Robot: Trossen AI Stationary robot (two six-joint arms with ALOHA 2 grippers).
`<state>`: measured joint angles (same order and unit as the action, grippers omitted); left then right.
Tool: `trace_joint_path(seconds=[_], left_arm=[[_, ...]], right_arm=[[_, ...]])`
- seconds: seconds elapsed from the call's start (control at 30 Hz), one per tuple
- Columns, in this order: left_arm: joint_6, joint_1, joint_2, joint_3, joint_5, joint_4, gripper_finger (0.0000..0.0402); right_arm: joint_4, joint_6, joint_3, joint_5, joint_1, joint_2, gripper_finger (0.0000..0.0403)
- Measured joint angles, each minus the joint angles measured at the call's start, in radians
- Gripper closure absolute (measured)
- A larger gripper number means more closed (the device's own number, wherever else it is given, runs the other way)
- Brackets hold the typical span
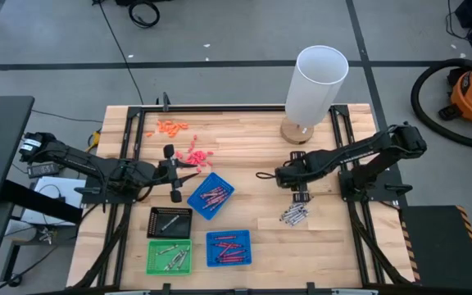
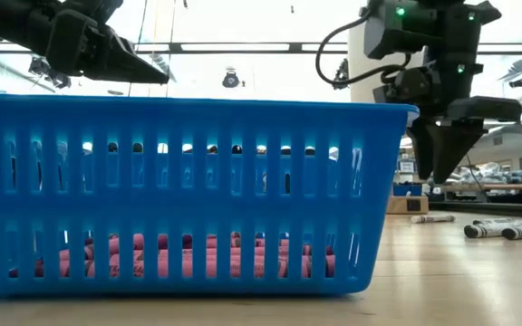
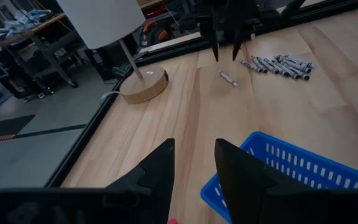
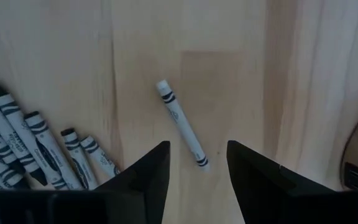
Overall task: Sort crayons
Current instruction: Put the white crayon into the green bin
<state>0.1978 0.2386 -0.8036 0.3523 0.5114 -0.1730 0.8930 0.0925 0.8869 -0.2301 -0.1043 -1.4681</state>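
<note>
Right gripper (image 4: 194,171) hangs over a lone grey crayon (image 4: 181,123) lying apart from the grey pile (image 1: 294,215); fingers parted, empty. The stick lies skew to the gap, so I judge a wrist turn should set the fingers across its middle before descent. Bare wood all round it; pile and lamp base (image 1: 298,131) stay near but clear. Left gripper (image 3: 194,168) waits beside the tilted blue tray (image 1: 211,195) of red crayons, fingers part open, holding nothing.
</note>
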Motion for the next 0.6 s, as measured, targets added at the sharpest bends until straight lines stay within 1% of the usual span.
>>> trace_joint_path(seconds=[0.2, 0.6], left_arm=[[0.0, 0.0, 0.0, 0.0, 0.002, 0.0, 0.0276], [-0.004, 0.0, 0.0, 0.0, 0.003, 0.0, 0.0276]], right_arm=[[-0.006, -0.018, -0.004, 0.011, 0.028, 0.0, 0.0236], [-0.046, -0.1, -0.004, 0.051, 0.03, 0.0, 0.0236]])
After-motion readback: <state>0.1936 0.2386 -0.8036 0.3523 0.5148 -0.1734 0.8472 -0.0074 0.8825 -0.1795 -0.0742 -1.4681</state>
